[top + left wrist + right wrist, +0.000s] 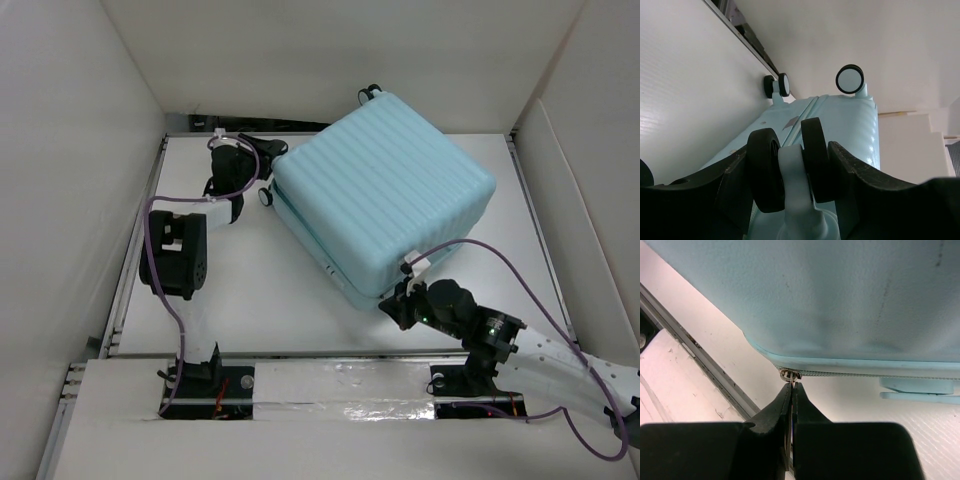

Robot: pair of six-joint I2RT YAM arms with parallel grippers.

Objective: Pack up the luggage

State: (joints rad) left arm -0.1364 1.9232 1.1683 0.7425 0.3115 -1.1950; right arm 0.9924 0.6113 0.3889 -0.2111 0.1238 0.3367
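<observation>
Pinched fully shut with the right claw (791, 390) on the zip pull (790, 376), at the near corner of the luggage (385, 190). Closed partway with the left claw (787, 152) around a wheel (765, 167), fingers (850, 170) pressing both tyres. Lies shut and flat on the table (250, 300), ribbed shell up, skewed, right of centre, wheeled end toward the back left.

Left gripper (789, 152) clamps wheel (765, 170) at luggage (385, 190) far-left corner; right gripper (791, 390) pinched tight on zipper pull (788, 375), luggage near corner.
</observation>
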